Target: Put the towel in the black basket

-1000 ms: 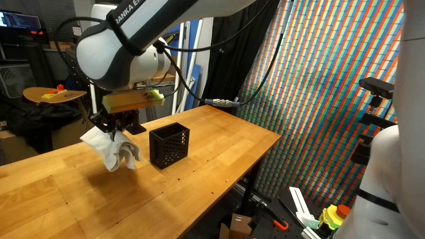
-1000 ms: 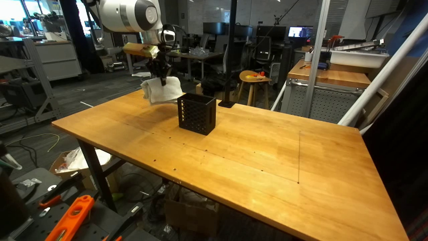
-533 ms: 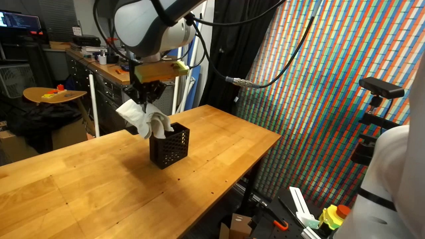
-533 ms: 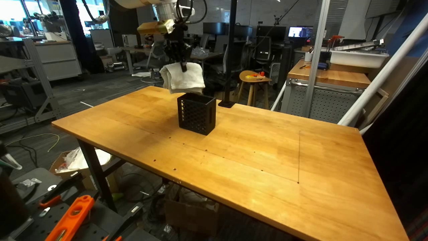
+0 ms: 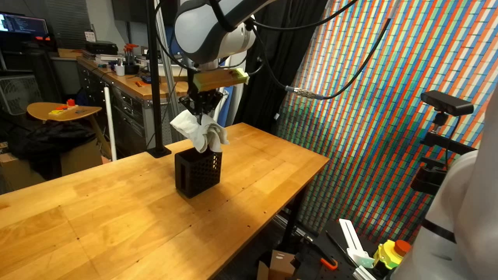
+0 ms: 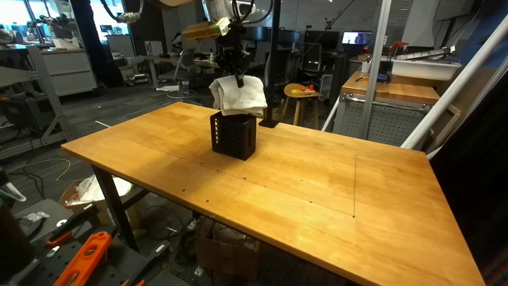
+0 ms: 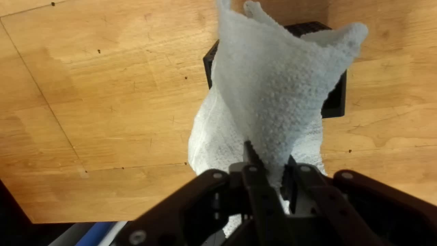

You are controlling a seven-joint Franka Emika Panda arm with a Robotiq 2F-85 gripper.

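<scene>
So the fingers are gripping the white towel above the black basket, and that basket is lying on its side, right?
Not on its side: the black basket stands upright, open top up, as an exterior view shows. The fingers do grip the white towel above it.

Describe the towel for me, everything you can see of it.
The towel is a plain off-white cloth, soft-looking, with a rough, terry-like nap. It is pinched between the fingers and droops from them in loose, uneven folds, corners flaring outward. It hangs clear of the table, above the basket, and hides most of it in the wrist view. Whether its lower edge touches the basket, the views don't settle.
</scene>
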